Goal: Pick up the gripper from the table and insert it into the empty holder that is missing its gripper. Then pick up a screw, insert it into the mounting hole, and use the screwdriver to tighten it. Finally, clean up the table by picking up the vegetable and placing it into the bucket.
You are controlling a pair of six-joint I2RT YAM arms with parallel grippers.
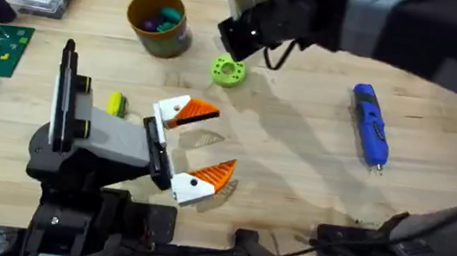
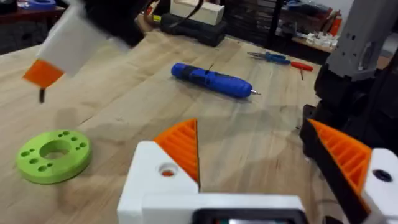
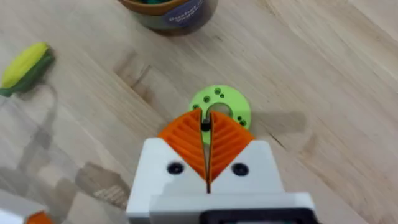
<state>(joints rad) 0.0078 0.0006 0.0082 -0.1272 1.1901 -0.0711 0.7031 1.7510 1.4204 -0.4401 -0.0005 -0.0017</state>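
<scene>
**A:** Why is your right end effector (image 3: 208, 127) pinched together above the green disc (image 3: 219, 109)?

**B:** Its orange pads are closed on a small dark screw (image 3: 205, 124), and you hold it right over the disc's holes. I judge that's the insertion step: the screw hangs point-down so it can drop into a mounting hole.

**A:** And your left end effector (image 1: 200, 146)?

**B:** It sits spread wide and empty, low over the worktop (image 1: 295, 154), near the disc. Probably parked there to brace the disc or to stay clear of your approach.

**A:** Where are the other pieces?

**B:** The screwdriver (image 1: 369, 124) lies flat on your right side, well apart from the disc, untouched until tightening. The vegetable (image 1: 115, 103) lies by the left arm, and the bucket (image 1: 160, 23) stands behind the disc with purple and teal pieces already inside.
</scene>
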